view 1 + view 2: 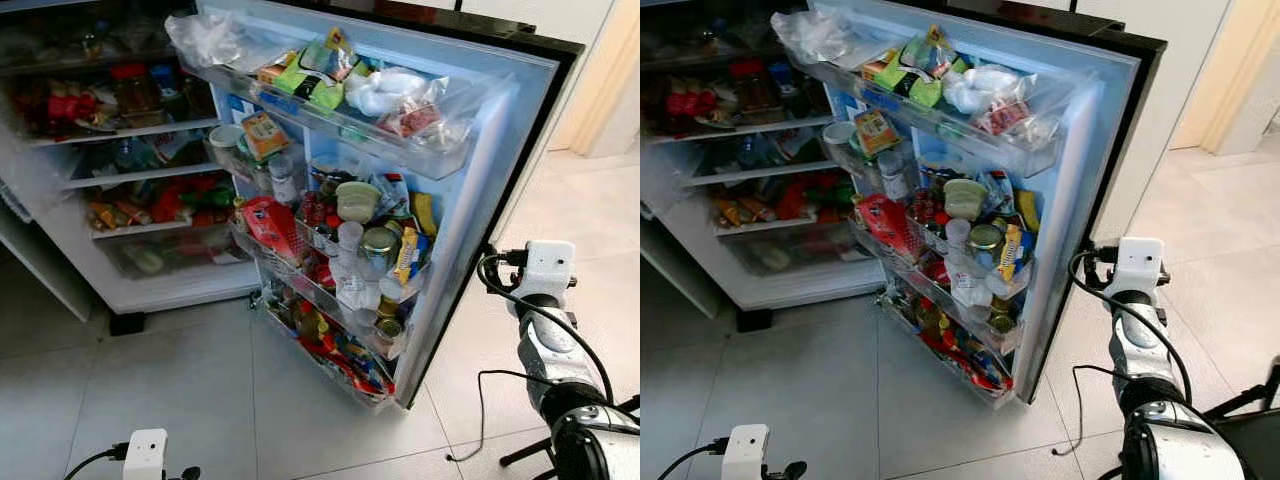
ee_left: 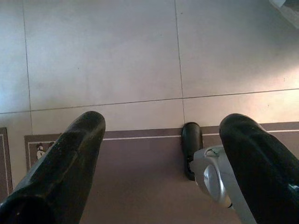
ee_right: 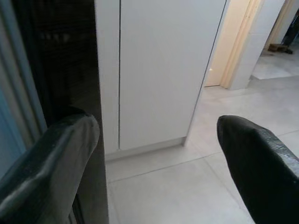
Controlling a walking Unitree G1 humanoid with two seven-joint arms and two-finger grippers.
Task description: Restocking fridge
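The fridge [image 1: 150,290] stands open on the tiled floor [image 1: 180,390], its door [image 1: 480,200] swung wide toward the robot's right. The door's top bin [image 1: 400,145] holds green packets, a white bag and clear wrapped items along its whole length. The middle door shelf [image 1: 330,250] carries a red pouch at its inner end, then jars, a pale lidded tub and a yellow packet toward the outer edge. The bottom door shelf [image 1: 340,365] is packed with bottles and red-wrapped goods. Inside the cabinet, the upper shelf [image 1: 120,130] bears red-lidded containers, the next shelf [image 1: 130,178] darker items, and the lower shelf [image 1: 150,228] red and orange packs above a clear drawer [image 1: 170,255]. The right arm [image 1: 545,340] rises just beside the outer edge of the door, a black cable looping from its white wrist unit. The right hand [image 3: 154,154] has its two black fingers spread apart, empty, facing a white cabinet panel [image 3: 163,70] beside the dark door edge. The left hand [image 2: 163,158] hangs low with fingers apart, holding nothing, pointing down at the floor and a brown mat [image 2: 140,182].
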